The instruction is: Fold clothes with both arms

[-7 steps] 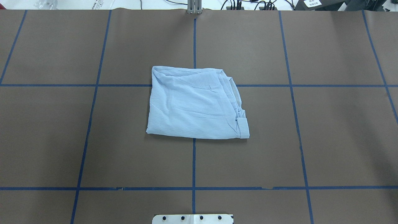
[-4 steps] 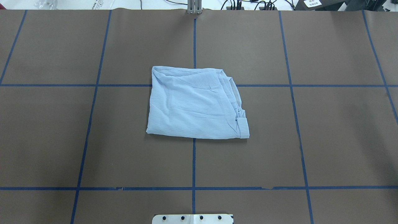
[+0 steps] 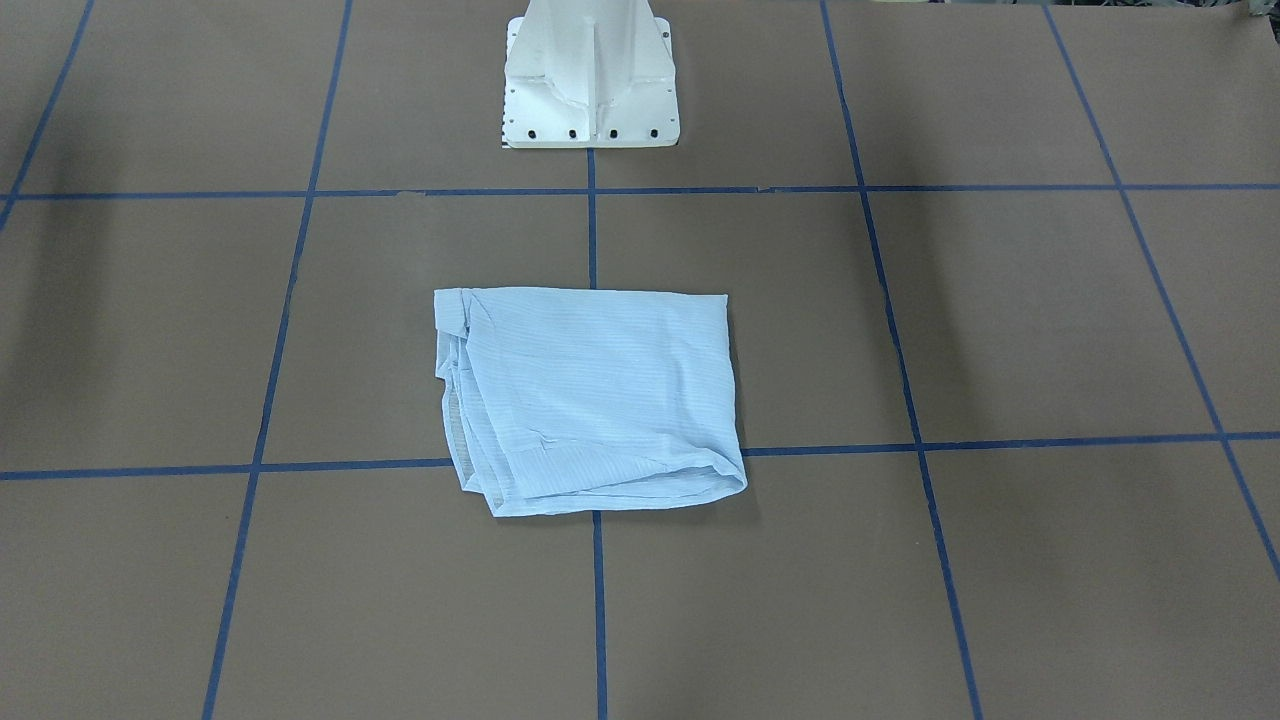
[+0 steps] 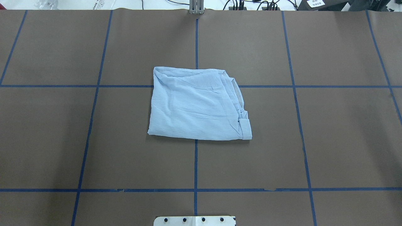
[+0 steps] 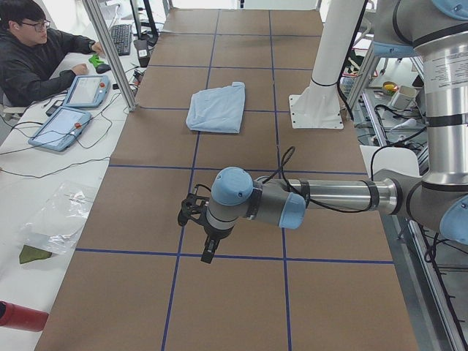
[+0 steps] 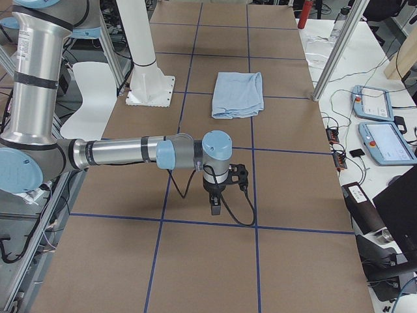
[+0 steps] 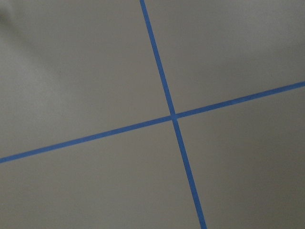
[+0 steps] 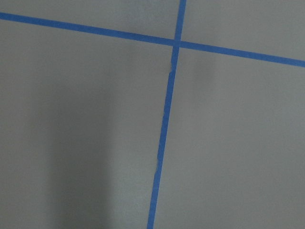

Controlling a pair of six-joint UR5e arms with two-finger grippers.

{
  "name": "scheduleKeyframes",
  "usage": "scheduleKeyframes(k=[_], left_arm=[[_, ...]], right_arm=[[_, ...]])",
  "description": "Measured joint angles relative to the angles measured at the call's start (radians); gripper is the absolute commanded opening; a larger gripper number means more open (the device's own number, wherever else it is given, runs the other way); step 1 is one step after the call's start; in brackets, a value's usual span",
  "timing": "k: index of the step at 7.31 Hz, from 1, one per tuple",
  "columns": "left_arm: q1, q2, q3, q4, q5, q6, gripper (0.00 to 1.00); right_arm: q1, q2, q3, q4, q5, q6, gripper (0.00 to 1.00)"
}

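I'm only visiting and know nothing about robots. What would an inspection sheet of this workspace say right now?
Surface: brown table with blue tape grid.
Job's things: light blue shirt, folded into a rough rectangle, lying mid-table, untouched.
Clutter: plastic bag and red cylinder on the side bench.
Grippers: left gripper and right gripper hover over bare table, apart from shirt; jaws' state unclear.
Cables: black cables loop off both wrists.
Surroundings: white pedestal; seated operator beside two tablets.

Overhead: behind robot, steeply down on table (image 4: pixel 62 141). Front-facing: opposite side, facing pedestal base (image 3: pixel 590 90). Both share folded shirt (image 4: pixel 198 105), mid-distance. Side views: table ends, oblique, lengthwise. Wrist cameras: close above blue tape crossings (image 7: pixel 173 116).
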Motion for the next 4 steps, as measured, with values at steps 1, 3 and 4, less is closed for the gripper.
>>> scheduleKeyframes(k=[1, 3, 4], left_arm=[[0.006, 0.007, 0.017, 0.008, 0.007, -0.023, 1.00], [0.023, 0.027, 0.028, 0.011, 0.016, -0.033, 1.00], [0.028, 0.032, 0.027, -0.003, 0.012, -0.028, 1.00]], right_arm=[[0.000, -0.007, -0.003, 0.000, 0.002, -0.003, 1.00], [-0.001, -0.021, -0.009, -0.001, 0.001, -0.005, 1.00], [-0.001, -0.025, -0.011, -0.002, -0.004, -0.005, 1.00]])
